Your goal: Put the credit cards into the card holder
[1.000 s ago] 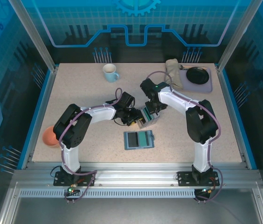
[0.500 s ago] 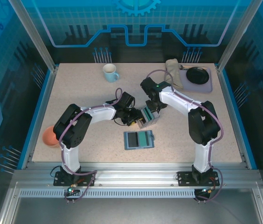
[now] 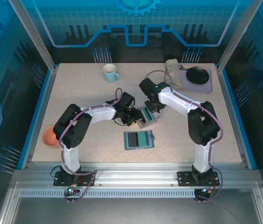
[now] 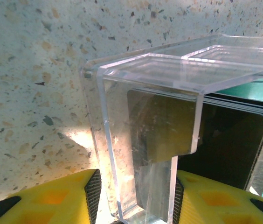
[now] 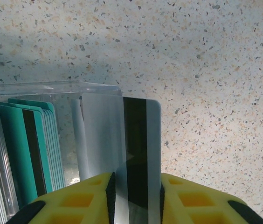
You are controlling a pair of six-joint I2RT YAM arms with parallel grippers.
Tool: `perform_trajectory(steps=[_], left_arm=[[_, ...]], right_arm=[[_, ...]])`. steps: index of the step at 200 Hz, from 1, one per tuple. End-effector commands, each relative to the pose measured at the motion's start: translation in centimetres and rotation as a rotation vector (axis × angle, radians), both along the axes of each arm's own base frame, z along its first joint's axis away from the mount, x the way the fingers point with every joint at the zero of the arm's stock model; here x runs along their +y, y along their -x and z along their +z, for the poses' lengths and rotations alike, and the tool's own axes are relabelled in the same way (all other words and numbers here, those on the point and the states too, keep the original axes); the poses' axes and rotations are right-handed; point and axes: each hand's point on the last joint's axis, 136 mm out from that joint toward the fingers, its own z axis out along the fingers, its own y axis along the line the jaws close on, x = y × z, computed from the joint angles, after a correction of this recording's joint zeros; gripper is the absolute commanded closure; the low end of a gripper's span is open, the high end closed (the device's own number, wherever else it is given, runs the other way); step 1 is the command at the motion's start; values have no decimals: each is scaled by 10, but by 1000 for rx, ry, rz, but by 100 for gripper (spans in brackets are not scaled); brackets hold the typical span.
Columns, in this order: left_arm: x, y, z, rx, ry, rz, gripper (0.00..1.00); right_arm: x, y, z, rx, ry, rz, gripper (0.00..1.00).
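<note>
The right gripper [image 5: 135, 198] is closing on a pale card [image 5: 104, 135] with a dark stripe. The card stands up at the end of the clear rack [image 5: 52, 91]. It is hard to tell if its far end is inside. Teal cards [image 5: 22, 144] stand in the rack beside it. The left gripper [image 4: 136, 200] has the end of the rack between its parted yellow fingers [image 4: 52, 205]. Dark cards [image 4: 229, 144] stand at that end. The rack sits in the middle of the tabletop [image 3: 75, 93]. The card holder [image 3: 139, 139] lies open and flat near the rack, closer to the near edge.
</note>
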Motion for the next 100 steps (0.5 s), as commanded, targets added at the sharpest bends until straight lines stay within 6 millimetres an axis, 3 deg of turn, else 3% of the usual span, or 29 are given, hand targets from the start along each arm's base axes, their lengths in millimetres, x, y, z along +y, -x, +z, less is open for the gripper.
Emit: perform_trajectory(steps=[1,100], left_arm=[[11,19,-12,71,-38,-16,55],[11,19,-12,70,-36,-16,56]], right_arm=[[-7,-5,25,-60,29,-6,73],[-5,-4,35,-72,9,-1,80]])
